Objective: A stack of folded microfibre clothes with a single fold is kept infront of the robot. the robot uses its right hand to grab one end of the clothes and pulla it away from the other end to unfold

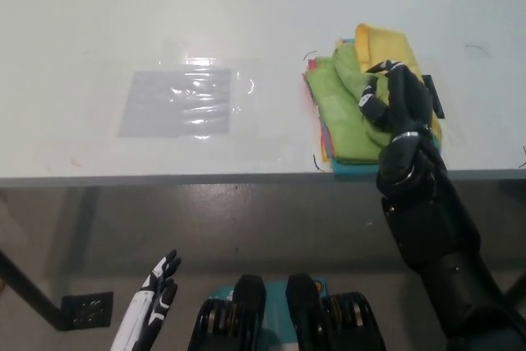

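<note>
A stack of folded microfibre cloths (349, 117) lies on the white table (246, 22) near its front edge, right of centre. A green cloth is on top, with a yellow cloth under it and blue and pink edges below. My black right hand (394, 100) rests on the stack, its fingers curled over the green cloth, pinching it. My white left hand (152, 297) hangs low at the lower left, below the table, with its fingers apart and holding nothing.
A clear plastic sheet (185, 100) lies flat on the table left of the stack. A black tape mark (433, 96) shows at the stack's right side. The table's front edge (205, 178) runs across the middle of the picture.
</note>
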{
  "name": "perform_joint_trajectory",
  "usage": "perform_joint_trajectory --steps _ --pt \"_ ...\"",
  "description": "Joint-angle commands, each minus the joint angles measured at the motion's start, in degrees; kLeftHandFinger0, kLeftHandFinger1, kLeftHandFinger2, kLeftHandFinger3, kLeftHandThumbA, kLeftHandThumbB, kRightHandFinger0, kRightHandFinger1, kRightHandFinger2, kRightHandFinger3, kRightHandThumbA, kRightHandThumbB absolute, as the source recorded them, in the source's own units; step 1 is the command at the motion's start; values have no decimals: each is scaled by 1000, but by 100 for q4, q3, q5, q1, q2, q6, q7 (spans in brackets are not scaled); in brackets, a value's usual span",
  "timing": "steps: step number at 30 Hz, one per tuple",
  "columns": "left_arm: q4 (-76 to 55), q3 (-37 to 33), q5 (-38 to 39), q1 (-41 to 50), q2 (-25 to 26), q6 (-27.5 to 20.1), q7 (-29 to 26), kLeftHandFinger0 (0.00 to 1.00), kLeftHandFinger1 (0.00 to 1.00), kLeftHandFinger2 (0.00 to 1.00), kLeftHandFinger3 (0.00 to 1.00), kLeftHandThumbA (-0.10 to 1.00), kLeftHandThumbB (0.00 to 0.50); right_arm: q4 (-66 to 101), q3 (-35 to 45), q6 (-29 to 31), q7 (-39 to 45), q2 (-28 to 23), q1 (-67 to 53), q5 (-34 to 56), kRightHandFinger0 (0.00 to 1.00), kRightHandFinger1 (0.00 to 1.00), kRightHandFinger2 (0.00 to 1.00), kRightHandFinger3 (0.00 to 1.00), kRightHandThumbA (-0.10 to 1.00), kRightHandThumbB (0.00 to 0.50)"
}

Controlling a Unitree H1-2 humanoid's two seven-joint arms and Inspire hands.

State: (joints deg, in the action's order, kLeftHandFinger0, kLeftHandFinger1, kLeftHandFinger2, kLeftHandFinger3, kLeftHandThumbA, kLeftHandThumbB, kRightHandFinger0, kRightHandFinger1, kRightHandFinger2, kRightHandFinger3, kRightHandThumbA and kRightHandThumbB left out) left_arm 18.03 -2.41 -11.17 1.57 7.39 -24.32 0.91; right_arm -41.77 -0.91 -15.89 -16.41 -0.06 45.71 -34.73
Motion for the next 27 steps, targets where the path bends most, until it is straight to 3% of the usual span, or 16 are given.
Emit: perform_joint_trajectory --steps 1,5,7,10,11,13,16,20,23,27 --pt "-104 36 -104 -81 81 -192 -159 1000 1000 1000 1000 1000 500 -128 219 651 -629 2 -65 506 10 476 905 844 -100 234" --pt "-105 42 -109 -117 71 -177 -161 1000 1000 1000 1000 1000 500 -117 398 812 -697 18 -12 798 21 482 887 829 -100 255" --pt "-84 41 -86 -124 80 -206 -140 1000 1000 1000 1000 1000 500 -57 566 966 -801 66 -4 1005 0 411 821 796 -100 216" --pt "-146 40 -112 -125 80 -142 -134 1000 1000 1000 1000 1000 500 74 846 1152 -914 150 39 1323 0 394 817 814 -100 215" --pt "-109 43 -125 -146 81 -222 -157 1000 1000 1000 1000 1000 500 211 988 1243 -912 177 41 1496 0 389 805 817 -100 185" --pt "-101 50 -126 -153 68 -194 -165 1000 1000 1000 1000 1000 500 497 1250 1234 -822 240 25 1803 3 405 816 827 -100 182" --pt "-79 55 -127 -145 58 -207 -178 1000 1000 1000 1000 1000 500 888 1658 1334 -743 306 10 2288 0 340 761 763 -100 147" --pt "-69 61 -111 -108 44 -225 -185 1000 1000 1000 1000 1000 500 986 2177 1565 -755 237 95 2816 0 369 779 801 -100 135" --pt "-26 68 -72 -108 45 -250 -174 1000 1000 1000 1000 1000 500 1040 2391 1567 -710 89 119 2980 0 274 728 788 -100 113" --pt "-64 70 -105 -96 39 -200 -191 1000 1000 1000 1000 1000 500 1040 2567 1791 -775 -90 108 3110 0 211 658 735 -100 150"
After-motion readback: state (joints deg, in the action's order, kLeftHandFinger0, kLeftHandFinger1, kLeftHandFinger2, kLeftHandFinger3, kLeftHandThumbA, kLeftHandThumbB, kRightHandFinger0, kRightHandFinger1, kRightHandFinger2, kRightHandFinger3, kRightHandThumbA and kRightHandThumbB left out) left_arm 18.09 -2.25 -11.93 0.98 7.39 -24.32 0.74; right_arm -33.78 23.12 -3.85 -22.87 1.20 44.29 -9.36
